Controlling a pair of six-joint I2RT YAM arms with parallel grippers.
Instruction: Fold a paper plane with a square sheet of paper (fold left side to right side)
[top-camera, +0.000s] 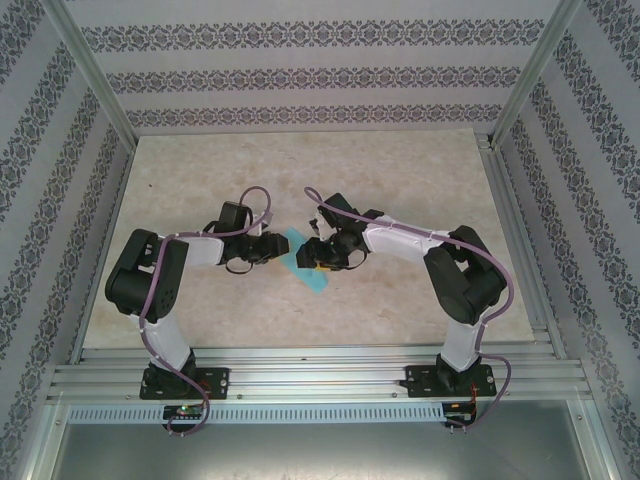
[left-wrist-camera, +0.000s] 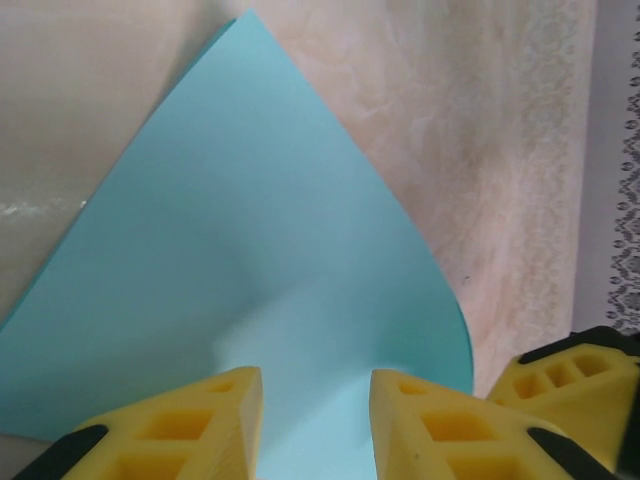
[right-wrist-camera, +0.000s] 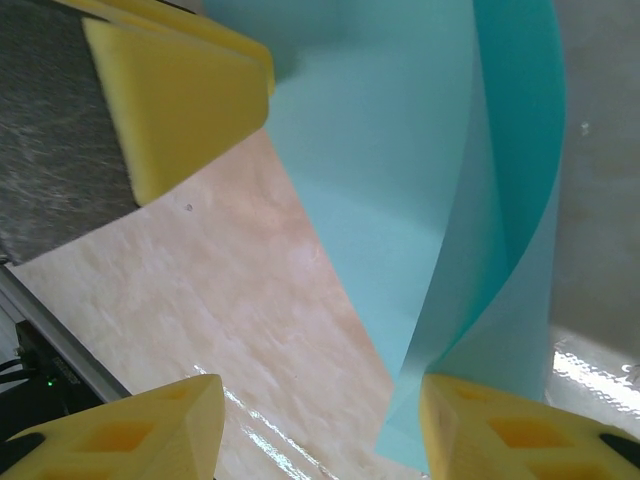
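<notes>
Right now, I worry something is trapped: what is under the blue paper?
Bare table borders the square sheet of paper, and inside its raised curl only paper shows. The surface under the flat part is covered.

Top view: square sheet of paper (top-camera: 312, 277) partly hidden under left gripper (top-camera: 275, 250) and right gripper (top-camera: 322, 256); creases too small to read. Left wrist: sheet's near edge cut by frame bottom, behind the fingers (left-wrist-camera: 190, 425). Right wrist: sheet's far end runs off the top; contact with finger (right-wrist-camera: 500, 430) beside it unclear.
</notes>
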